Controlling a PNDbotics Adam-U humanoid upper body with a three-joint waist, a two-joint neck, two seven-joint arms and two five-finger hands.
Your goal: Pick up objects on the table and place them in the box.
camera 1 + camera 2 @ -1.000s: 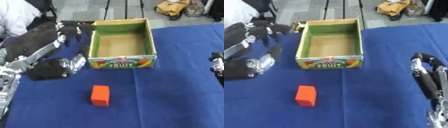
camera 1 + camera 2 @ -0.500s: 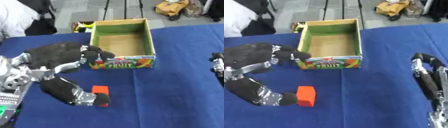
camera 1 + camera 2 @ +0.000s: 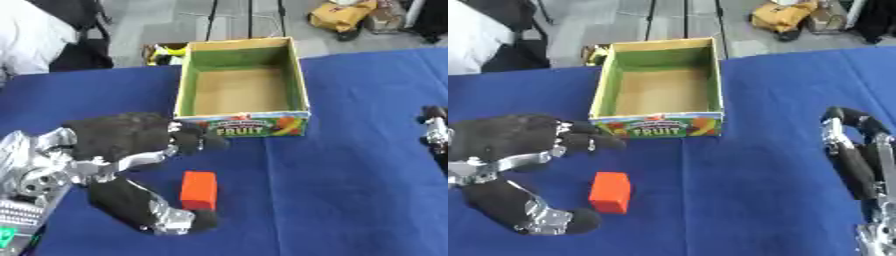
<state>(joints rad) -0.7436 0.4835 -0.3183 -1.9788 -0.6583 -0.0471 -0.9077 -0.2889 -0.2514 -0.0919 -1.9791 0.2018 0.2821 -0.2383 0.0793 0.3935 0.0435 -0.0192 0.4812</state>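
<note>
An orange block [image 3: 199, 190] lies on the blue tablecloth [image 3: 350, 200] in front of the open cardboard fruit box [image 3: 241, 87], which looks empty inside. My left hand [image 3: 118, 142] hovers spread around the block: its fingers [image 3: 197, 140] reach above it toward the box front, its thumb [image 3: 144, 212] curls below and to the left. The block sits in the gap and nothing is clamped on it. My right hand [image 3: 859, 165] hovers still at the right edge, fingers up and relaxed.
Beyond the table's far edge lie a yellow bag [image 3: 341, 15] and a small yellow-green item [image 3: 162, 52] on the floor. White cloth of a person [image 3: 35, 35] shows at the upper left.
My left hand has come down from beside the box to the block. Its fingers and thumb now bracket the block more closely. The block and right hand stayed put.
</note>
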